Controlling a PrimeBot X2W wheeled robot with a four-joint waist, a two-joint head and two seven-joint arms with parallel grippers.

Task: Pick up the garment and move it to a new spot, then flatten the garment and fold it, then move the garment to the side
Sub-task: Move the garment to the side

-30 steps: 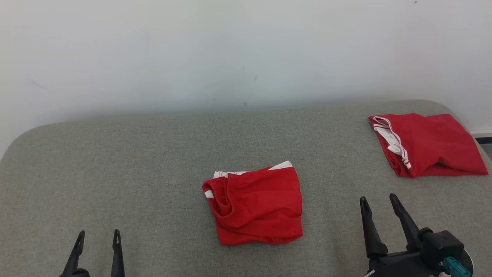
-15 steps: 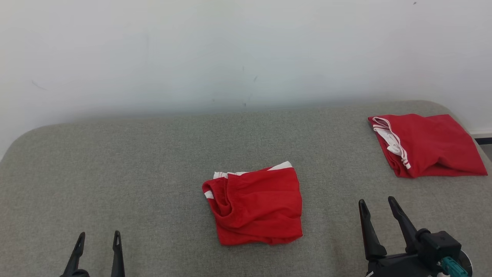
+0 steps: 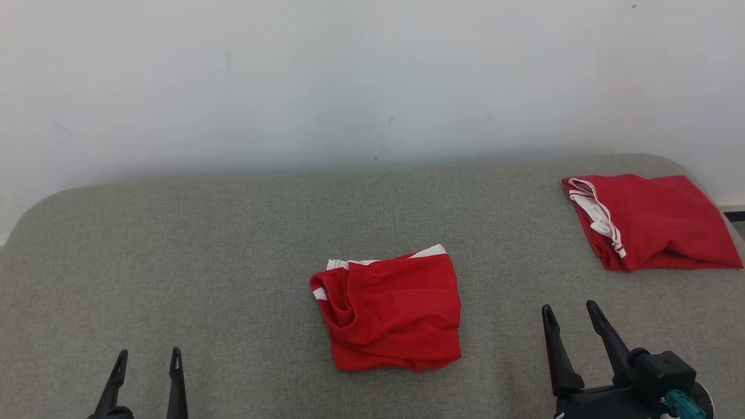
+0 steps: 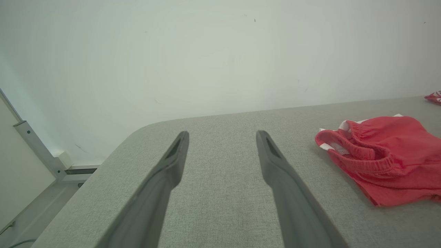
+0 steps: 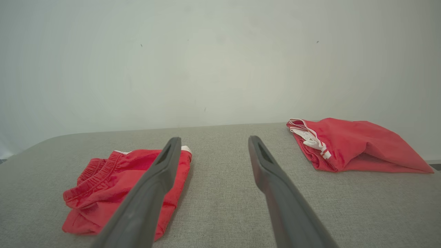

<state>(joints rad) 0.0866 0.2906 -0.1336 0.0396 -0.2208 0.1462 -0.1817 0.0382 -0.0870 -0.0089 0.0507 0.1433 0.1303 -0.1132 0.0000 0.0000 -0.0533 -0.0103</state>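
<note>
Already folded at desk [image 3: 174, 262] centre, garment [image 3: 387, 311] flanked by left gripper [image 3: 148, 354] and right gripper [image 3: 569, 306], both gaping empty, likely staged to carry it aside.

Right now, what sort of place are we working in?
Likely an indoor test room for laundry folding: a grey fabric-covered table against a bare white wall, a red garment mid-table and a second garment at its far right.
</note>
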